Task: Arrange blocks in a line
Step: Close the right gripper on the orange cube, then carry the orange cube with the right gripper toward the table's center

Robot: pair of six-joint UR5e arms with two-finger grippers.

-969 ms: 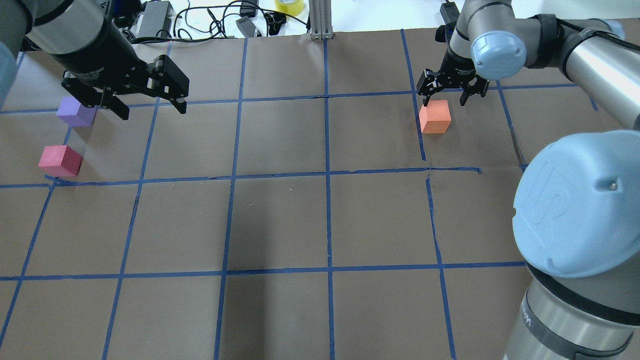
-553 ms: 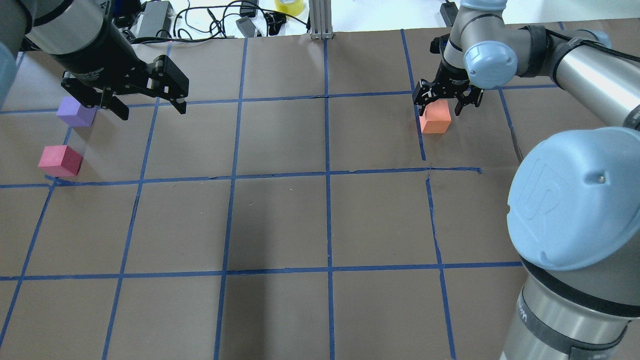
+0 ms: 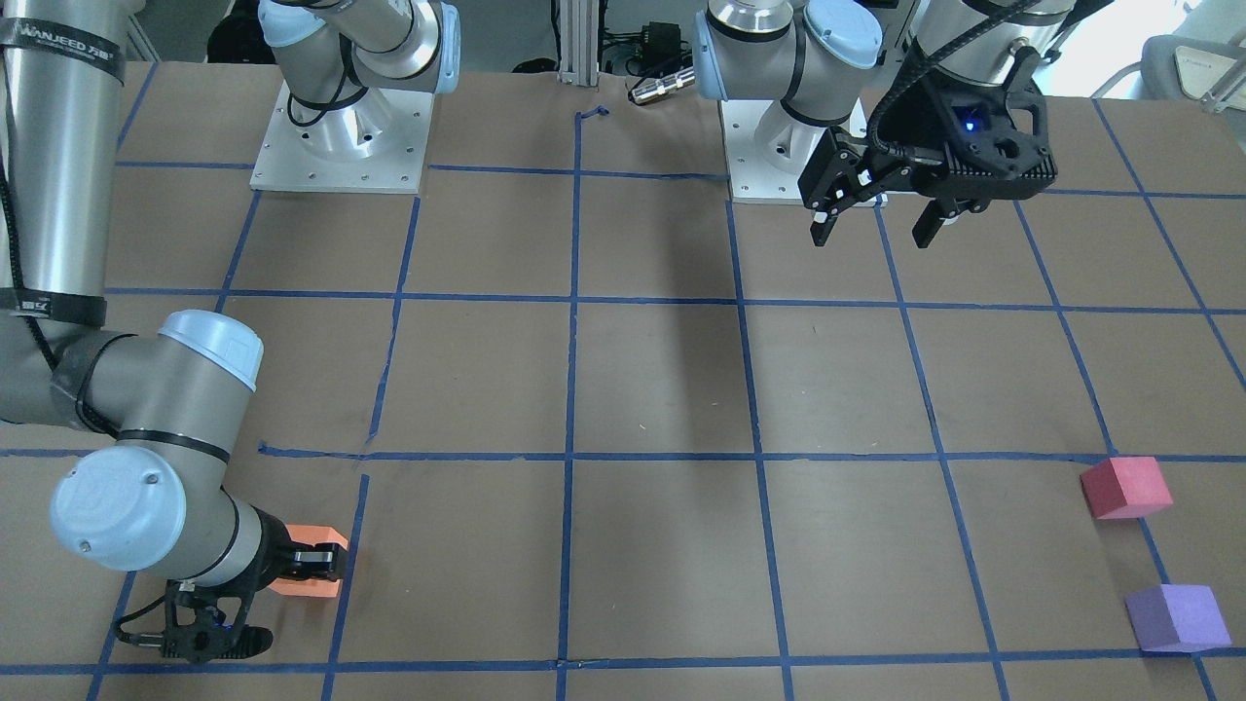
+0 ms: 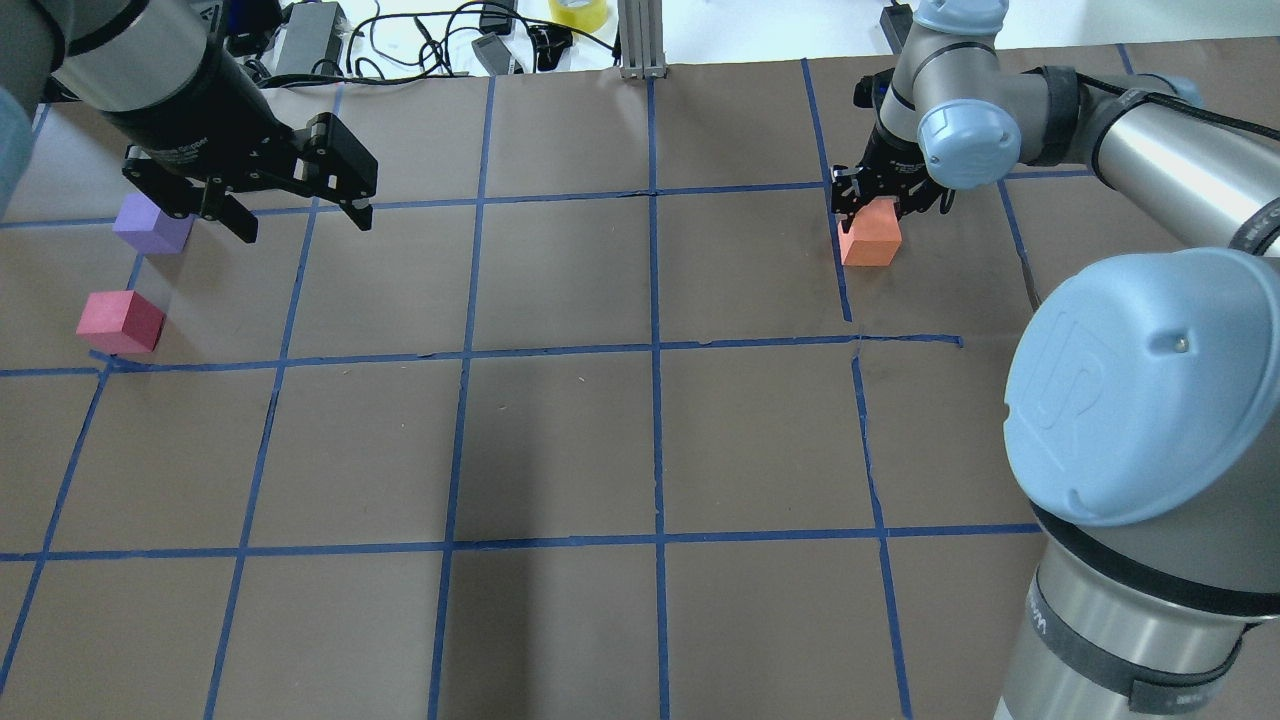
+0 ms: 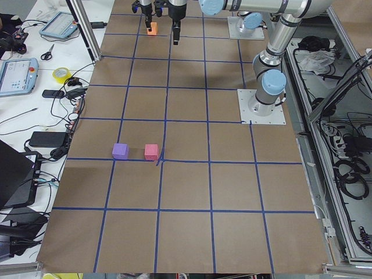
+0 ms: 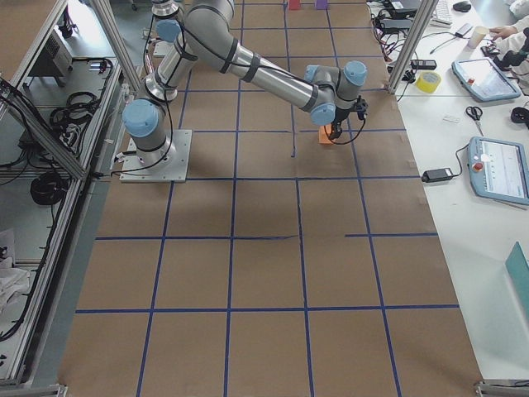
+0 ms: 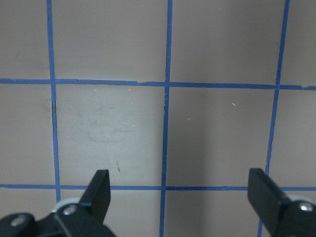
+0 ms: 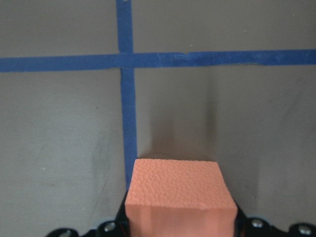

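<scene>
The orange block (image 4: 870, 240) sits on the brown table at the far right, next to a blue tape line. My right gripper (image 4: 882, 208) is down over it with its fingers against the block's sides. In the right wrist view the orange block (image 8: 180, 192) fills the space between the jaws. The purple block (image 4: 150, 225) and the pinkish-red block (image 4: 120, 320) sit side by side at the far left. My left gripper (image 4: 303, 226) hovers open and empty, high above the table. In its wrist view (image 7: 180, 180) only bare table shows.
Blue tape lines (image 4: 655, 350) divide the brown table into a grid. Cables, a power brick and a yellow tape roll (image 4: 580, 10) lie beyond the far edge. A metal post (image 4: 640, 40) stands at the far middle.
My right gripper has lowered onto the orange block and its jaws have narrowed from wide open to touching the block's sides. The left gripper and the other blocks have not moved.
</scene>
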